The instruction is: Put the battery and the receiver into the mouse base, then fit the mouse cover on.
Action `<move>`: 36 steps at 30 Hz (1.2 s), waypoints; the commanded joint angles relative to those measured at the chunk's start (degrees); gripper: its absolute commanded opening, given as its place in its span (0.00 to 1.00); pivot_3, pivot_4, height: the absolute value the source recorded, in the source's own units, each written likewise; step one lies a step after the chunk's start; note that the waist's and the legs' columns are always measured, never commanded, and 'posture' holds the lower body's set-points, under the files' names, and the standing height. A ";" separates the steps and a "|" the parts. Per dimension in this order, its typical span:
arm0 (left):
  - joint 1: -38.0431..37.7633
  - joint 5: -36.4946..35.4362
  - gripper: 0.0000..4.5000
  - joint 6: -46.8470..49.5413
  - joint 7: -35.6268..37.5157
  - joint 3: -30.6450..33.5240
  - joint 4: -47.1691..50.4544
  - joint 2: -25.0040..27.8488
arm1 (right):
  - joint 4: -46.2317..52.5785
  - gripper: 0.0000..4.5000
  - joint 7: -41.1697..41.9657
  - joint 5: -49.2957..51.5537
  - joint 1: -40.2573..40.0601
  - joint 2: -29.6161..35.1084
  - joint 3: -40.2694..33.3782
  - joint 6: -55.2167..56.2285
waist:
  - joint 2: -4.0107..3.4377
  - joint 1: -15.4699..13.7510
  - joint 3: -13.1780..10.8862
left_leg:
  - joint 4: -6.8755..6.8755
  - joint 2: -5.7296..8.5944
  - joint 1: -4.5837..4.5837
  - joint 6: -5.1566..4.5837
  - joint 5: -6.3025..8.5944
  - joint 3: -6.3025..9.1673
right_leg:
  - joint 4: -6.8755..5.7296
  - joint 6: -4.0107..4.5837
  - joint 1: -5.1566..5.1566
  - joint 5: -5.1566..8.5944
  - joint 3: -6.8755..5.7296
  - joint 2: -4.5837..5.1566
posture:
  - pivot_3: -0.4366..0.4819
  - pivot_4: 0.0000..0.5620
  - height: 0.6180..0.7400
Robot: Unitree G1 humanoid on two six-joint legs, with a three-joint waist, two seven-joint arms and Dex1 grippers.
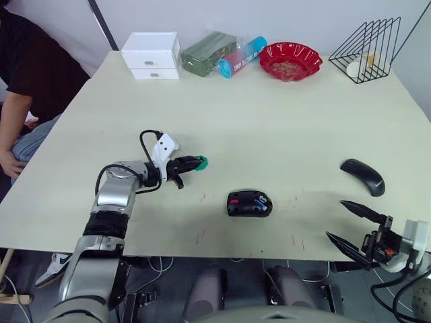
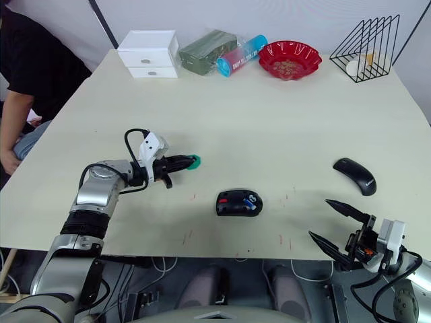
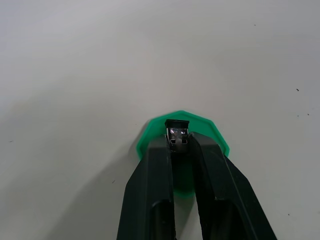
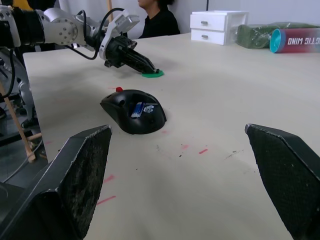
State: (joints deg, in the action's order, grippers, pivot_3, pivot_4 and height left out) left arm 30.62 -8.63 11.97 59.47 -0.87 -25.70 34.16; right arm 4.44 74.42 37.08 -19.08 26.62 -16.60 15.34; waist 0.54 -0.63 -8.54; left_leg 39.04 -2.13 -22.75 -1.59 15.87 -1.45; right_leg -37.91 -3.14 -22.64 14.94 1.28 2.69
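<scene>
Left wrist view: receiver (image 3: pixel 177 135) lengthwise between fingertips

We are reading only one text: white letters "TIC MING", with a cut-off letter before them, on the red band of the blue-capped tube (image 4: pixel 296 39) that is lying at the far edge of the table (image 1: pixel 269 121). We are finding no other words, numbers or signs that we can read.
</scene>
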 commanded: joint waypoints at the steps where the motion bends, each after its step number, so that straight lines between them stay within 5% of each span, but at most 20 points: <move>1: 0.28 -0.31 0.01 -0.28 1.40 0.25 2.95 2.21 | 1.61 1.00 0.97 1.88 0.61 0.02 -0.54 0.69 | 0.00 0.01 0.00 | 0.00 0.00 0.00 0.00 0.00 0.00 | 0.00 0.00 0.00 0.00 0.00 0.00 | 0.48 0.27 1.00; 13: 0.17 -0.64 0.01 -1.60 5.01 0.17 5.58 5.43 | 1.06 1.00 2.16 3.35 2.76 0.18 -0.61 0.14 | 0.01 -0.05 -0.01 | 0.00 0.00 -0.02 0.00 0.00 0.00 | 0.01 0.00 0.00 0.00 -0.01 0.00 | 0.48 0.27 1.00; 22: 1.80 -4.86 0.01 -3.34 14.98 0.72 8.66 8.26 | 3.39 1.00 0.40 4.07 5.05 3.73 -0.69 -5.70 | 0.01 -0.05 -0.01 | 0.01 -0.01 -0.01 0.00 0.00 -0.01 | -0.01 0.00 -0.01 0.00 0.00 0.00 | 0.48 0.27 1.00; 36: 7.95 -7.79 0.01 -0.42 21.48 -3.33 14.36 5.79 | 18.37 1.00 -21.68 10.87 12.65 9.23 2.57 -35.86 | 0.06 0.10 -0.07 | 0.07 0.00 -0.08 0.00 0.00 0.02 | -0.02 0.00 -0.03 0.00 -0.01 -0.02 | 0.48 0.27 1.00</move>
State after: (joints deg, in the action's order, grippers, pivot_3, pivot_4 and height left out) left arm 36.83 -15.26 11.73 80.26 -3.89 -13.63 40.08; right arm 18.52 55.75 45.84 -7.77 35.18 -14.34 -16.96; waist 0.60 -0.53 -8.61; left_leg 39.12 -2.14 -22.83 -1.59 15.87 -1.44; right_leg -37.97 -3.14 -22.68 14.94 1.29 2.68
